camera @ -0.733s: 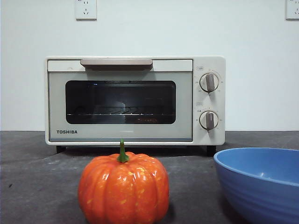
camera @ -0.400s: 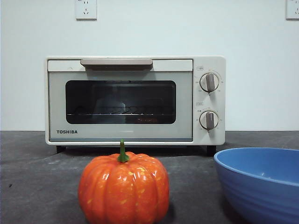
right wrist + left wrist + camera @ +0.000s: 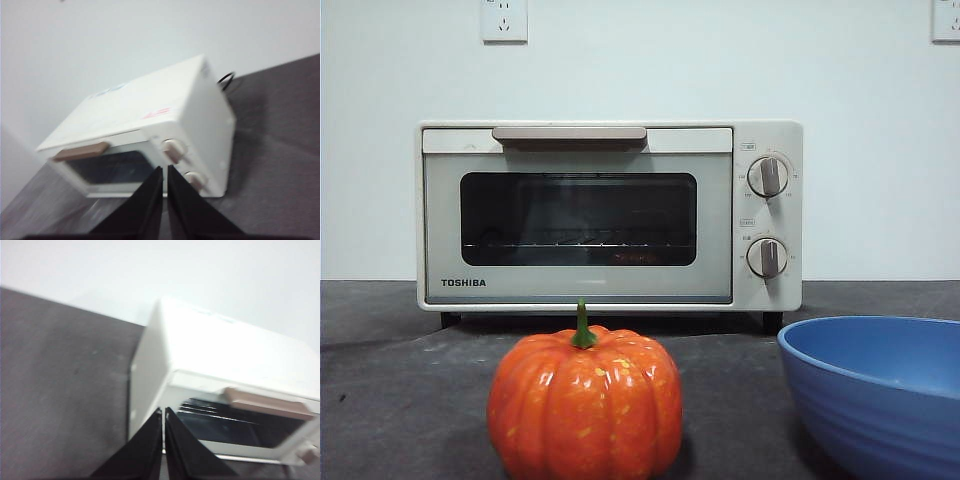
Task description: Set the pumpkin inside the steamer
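Note:
The orange ribbed pumpkin [image 3: 584, 403] with a green stem stands on the dark table, near the front. Behind it stands the cream-white TOSHIBA steamer [image 3: 610, 215] with its dark glass door shut and the beige handle [image 3: 569, 135] on top. The steamer also shows in the left wrist view [image 3: 225, 390] and the right wrist view [image 3: 145, 135]. My left gripper [image 3: 163, 412] is shut and empty, high above the table near the steamer's left end. My right gripper [image 3: 164, 170] is shut and empty, high up on the steamer's knob side. Neither gripper shows in the front view.
A ribbed blue bowl [image 3: 880, 390] stands at the front right, close to the pumpkin. The steamer has two round knobs [image 3: 767, 177] on its right. A black cable [image 3: 226, 79] trails behind the steamer. A white wall with sockets [image 3: 504, 20] is behind.
The pumpkin, steamer and bowl have not moved. A pale reflection in the steamer's glass door has faded away.

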